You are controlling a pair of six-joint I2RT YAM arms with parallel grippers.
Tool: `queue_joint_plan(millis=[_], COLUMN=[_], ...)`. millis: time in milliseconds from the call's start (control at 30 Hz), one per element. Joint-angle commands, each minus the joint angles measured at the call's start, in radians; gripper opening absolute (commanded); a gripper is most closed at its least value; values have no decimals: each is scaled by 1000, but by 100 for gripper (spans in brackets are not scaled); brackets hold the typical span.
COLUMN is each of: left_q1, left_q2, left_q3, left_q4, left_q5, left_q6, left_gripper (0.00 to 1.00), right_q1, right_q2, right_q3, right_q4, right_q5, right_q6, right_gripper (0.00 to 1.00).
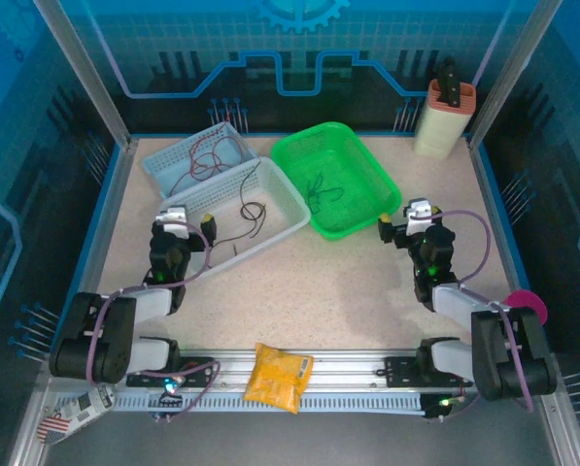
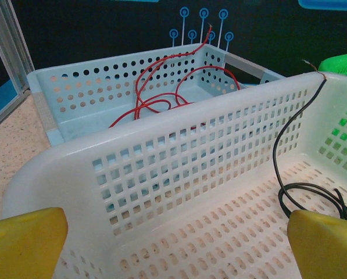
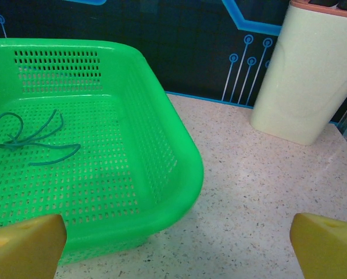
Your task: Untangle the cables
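Note:
Red cable [image 1: 204, 155] [image 2: 161, 87] lies coiled in the light blue basket [image 1: 168, 163] [image 2: 74, 93]. A black cable [image 1: 253, 209] [image 2: 292, 174] lies in the white basket [image 1: 290, 204] [image 2: 179, 151], one end leaning over its far rim. A dark green cable [image 1: 319, 189] [image 3: 28, 139] rests in the green basket [image 1: 367, 165] [image 3: 161, 145]. My left gripper [image 1: 185, 221] [image 2: 179, 241] hangs open over the white basket's near left corner, holding nothing. My right gripper [image 1: 414, 218] [image 3: 179, 247] stands open beside the green basket's right corner, with nothing between its yellow fingers [image 3: 25, 241].
A cream container [image 1: 443, 118] [image 3: 312, 70] stands at the back right corner. A yellow packet [image 1: 278, 377] lies on the rail at the near edge. Bare table stretches between the two arms and to the right of the green basket.

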State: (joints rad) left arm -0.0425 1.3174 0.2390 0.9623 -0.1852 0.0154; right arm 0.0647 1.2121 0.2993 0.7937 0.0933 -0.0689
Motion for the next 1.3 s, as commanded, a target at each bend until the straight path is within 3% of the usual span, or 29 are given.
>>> queue_joint_plan(millis=[0, 467, 600, 633, 700, 900, 1033, 1267], left_q1=[-10, -22, -23, -23, -25, -25, -26, -27], left_q2=[31, 118, 124, 125, 131, 203, 248, 252], left_q3=[17, 44, 31, 26, 16, 4, 5, 34], left_q4=[26, 55, 84, 95, 117, 210, 249, 199], left_q5=[30, 44, 35, 33, 27, 33, 27, 29], left_q6=[17, 38, 38, 39, 37, 44, 46, 46], left_gripper=[98, 98, 98, 98, 98, 98, 98, 98], right_q1=[11, 10, 10, 32, 42, 42, 43, 24], right_q2=[-11, -22, 13, 29, 70, 228, 348, 325], right_q3=[14, 22, 45, 44, 25, -47, -55, 58], right_q4=[20, -21, -41, -40, 28, 282, 424, 173], right_q5=[-5, 2, -81, -37, 10, -71, -60, -77], right_q6=[-9, 1, 35, 17, 16, -16, -14, 1], right_gripper=[100, 100, 100, 100, 100, 100, 100, 100])
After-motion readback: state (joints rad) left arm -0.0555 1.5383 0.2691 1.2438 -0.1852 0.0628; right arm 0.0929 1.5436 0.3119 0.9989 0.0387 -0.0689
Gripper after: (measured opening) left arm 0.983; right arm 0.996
